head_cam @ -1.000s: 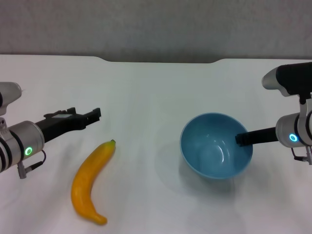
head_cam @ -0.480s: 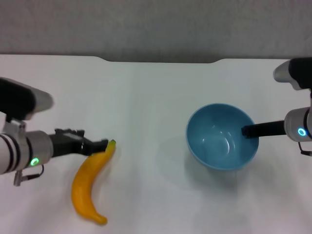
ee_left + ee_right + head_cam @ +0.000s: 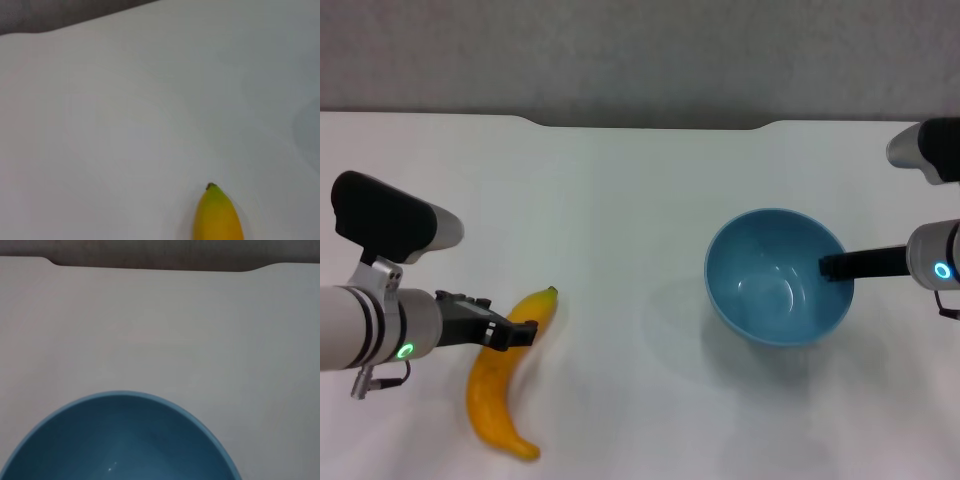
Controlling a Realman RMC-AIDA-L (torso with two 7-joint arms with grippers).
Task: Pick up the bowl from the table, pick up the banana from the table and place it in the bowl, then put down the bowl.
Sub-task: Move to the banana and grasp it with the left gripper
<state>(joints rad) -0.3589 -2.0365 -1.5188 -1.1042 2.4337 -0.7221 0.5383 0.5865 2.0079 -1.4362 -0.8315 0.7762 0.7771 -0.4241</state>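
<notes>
The yellow-orange banana [image 3: 490,395] lies on the white table [image 3: 620,200] at the near left, its dark stem tip pointing away from me. My left gripper [image 3: 513,333] is open and low over the banana's upper half, reaching in from the left. The left wrist view shows only the banana's stem end [image 3: 217,217]. The light-blue bowl [image 3: 770,280] hangs a little above the table on the right, with a faint shadow under it. My right gripper [image 3: 835,266] is shut on its right rim. The bowl [image 3: 120,440] is empty in the right wrist view.
A shallow dark notch [image 3: 650,124] cuts the table's far edge, with a grey wall behind it. Bare white tabletop lies between the banana and the bowl.
My left gripper has come down and toward me, from beside the stem tip to over the banana's upper half. The bowl has shifted slightly right in the right gripper.
</notes>
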